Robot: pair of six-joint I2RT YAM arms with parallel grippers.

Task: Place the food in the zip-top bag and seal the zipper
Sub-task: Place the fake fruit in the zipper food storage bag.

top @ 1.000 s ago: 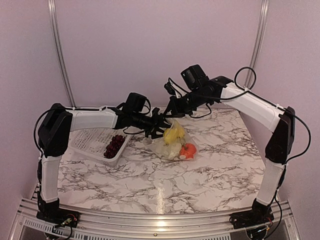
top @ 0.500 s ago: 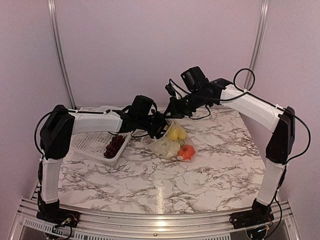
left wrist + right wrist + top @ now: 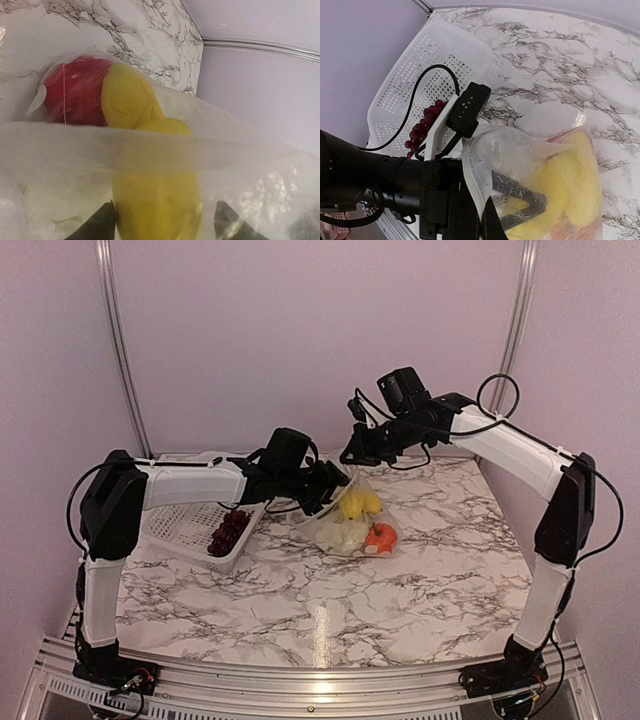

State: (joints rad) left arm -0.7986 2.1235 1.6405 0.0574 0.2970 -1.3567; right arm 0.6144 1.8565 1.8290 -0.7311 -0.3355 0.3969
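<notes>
The left gripper [image 3: 328,490] has pushed into the mouth of the zip-top bag [image 3: 515,150] over the last second; a moment ago it hung just outside with a yellow piece [image 3: 150,200] in its grasp. Its fingers now stand apart on either side of that piece, with a sliver of space showing on one side, so I'd say it is letting go. The right gripper [image 3: 350,455] has moved a little farther back and to the right, its fingers pressed together on the bag's mouth edge, keeping the opening up.

The bag lies near the far middle of the marble table [image 3: 300,640], holding yellow pieces, the white cauliflower [image 3: 340,533] and the red pepper [image 3: 75,97]. The grape bunch [image 3: 228,530] is still in the white basket [image 3: 180,520] to the left, so to my eye one more trip is due before the zipper [image 3: 472,180] can be pressed shut.

From overhead I can't see the left fingers at all; they vanish into the plastic. The left wrist view shows them straddling the yellow piece behind a fold of film. The right wrist view alone shows the pale zipper running down into its pinch, and the left arm's black body crowding the opening.
</notes>
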